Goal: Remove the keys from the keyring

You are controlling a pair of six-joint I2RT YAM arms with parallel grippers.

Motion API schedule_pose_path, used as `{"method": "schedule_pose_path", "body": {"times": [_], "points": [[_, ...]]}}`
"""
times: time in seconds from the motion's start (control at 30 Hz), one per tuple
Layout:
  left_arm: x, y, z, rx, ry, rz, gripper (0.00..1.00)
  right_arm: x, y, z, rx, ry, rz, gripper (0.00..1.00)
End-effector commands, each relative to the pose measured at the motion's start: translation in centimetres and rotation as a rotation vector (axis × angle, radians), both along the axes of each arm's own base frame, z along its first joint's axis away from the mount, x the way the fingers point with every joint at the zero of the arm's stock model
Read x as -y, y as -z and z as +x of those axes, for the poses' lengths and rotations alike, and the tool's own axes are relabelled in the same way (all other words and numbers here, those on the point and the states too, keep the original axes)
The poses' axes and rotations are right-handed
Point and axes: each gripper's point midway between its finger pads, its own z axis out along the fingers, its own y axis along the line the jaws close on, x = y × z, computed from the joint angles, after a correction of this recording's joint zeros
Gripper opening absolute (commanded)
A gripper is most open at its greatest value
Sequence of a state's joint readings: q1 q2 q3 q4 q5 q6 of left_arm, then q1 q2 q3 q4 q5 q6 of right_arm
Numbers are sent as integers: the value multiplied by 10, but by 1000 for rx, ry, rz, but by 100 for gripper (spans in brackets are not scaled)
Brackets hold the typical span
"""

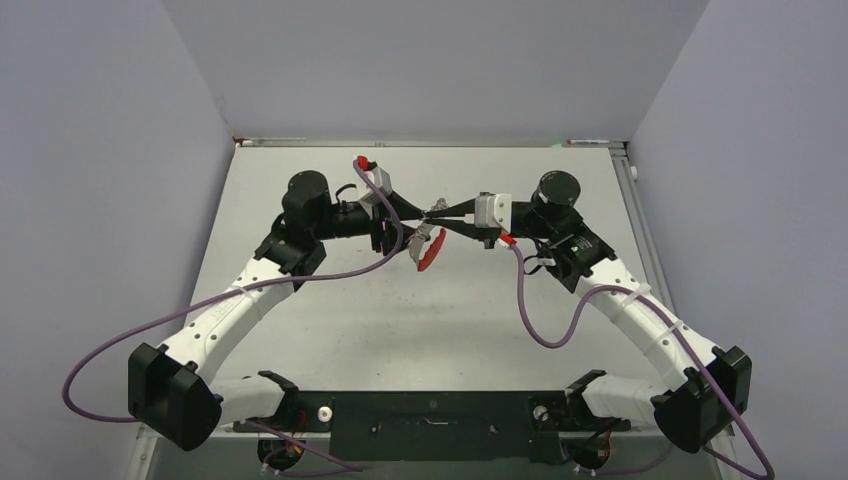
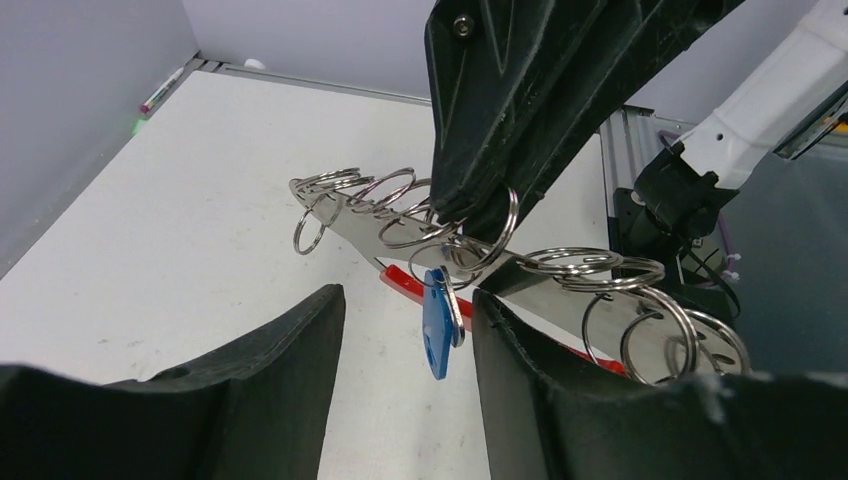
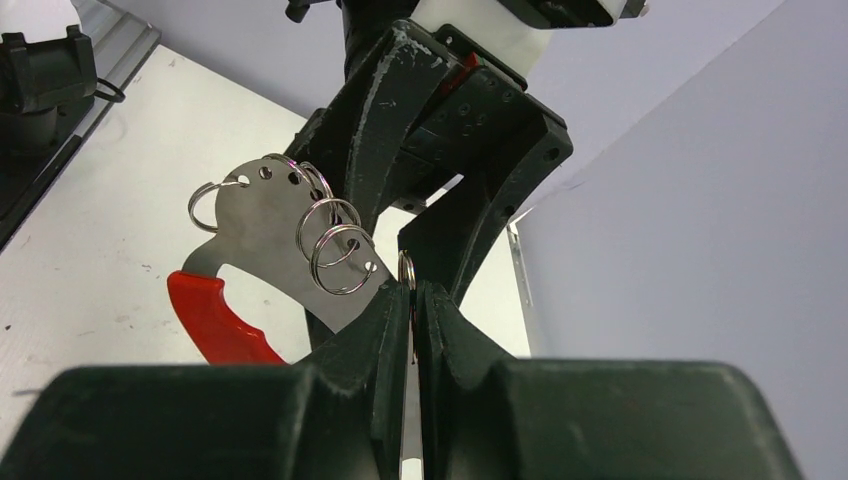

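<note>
The right pincer (image 3: 411, 300) is clamped tight on a split ring (image 2: 515, 218), up in the air above the surface (image 1: 330, 320). Below it the blue key (image 2: 436, 325) dangles in the gap of the left pincer (image 2: 407, 293), whose jaws stand wide and hold nothing. The keyring (image 3: 265, 245), a steel plate with a red grip (image 3: 215, 325), hangs alongside. The left should pinch the blue head squarely, then feed it round the ring's coil, not yank.

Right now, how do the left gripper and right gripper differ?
The left gripper has its fingers apart; the right gripper has them pressed together. A blue-headed key hangs between the left gripper's fingers; the right gripper pinches a wire loop. Both meet at the keyring.
</note>
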State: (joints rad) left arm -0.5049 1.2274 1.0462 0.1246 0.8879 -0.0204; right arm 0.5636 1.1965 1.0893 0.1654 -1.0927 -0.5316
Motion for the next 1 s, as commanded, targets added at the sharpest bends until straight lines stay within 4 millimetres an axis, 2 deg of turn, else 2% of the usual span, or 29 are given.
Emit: {"method": "schedule_pose_path", "body": {"times": [0.0, 0.07, 0.13, 0.27, 0.43, 0.6, 0.77, 0.8, 0.9, 0.97], "points": [[3, -27, 1, 48, -15, -86, 43, -3, -28, -11, 99, -65, 45, 5], [3, -23, 0, 42, -10, -82, 32, -2, -29, -11, 101, -64, 48, 5], [1, -19, -2, 44, -6, -64, 16, -1, -31, -10, 94, -55, 50, 5], [-9, -17, -1, 93, -40, -19, 0, 8, -28, -4, 87, -28, 40, 5], [-23, -26, 3, 148, -105, 11, 0, 22, -11, 7, 63, 8, -1, 5], [-25, -44, 6, 184, -149, 6, 0, 24, 2, 10, 51, 9, -33, 5], [-20, -50, 8, 199, -159, 8, 0, 20, 4, 10, 49, -6, -34, 5], [-20, -45, 7, 185, -166, 28, 0, 20, 4, 11, 49, -4, -34, 5], [-20, -46, 11, 209, -194, 45, 0, 19, 8, 12, 27, 3, -42, 5], [-19, -48, 11, 219, -201, 54, 0, 19, 12, 13, 15, 11, -49, 10]]}}
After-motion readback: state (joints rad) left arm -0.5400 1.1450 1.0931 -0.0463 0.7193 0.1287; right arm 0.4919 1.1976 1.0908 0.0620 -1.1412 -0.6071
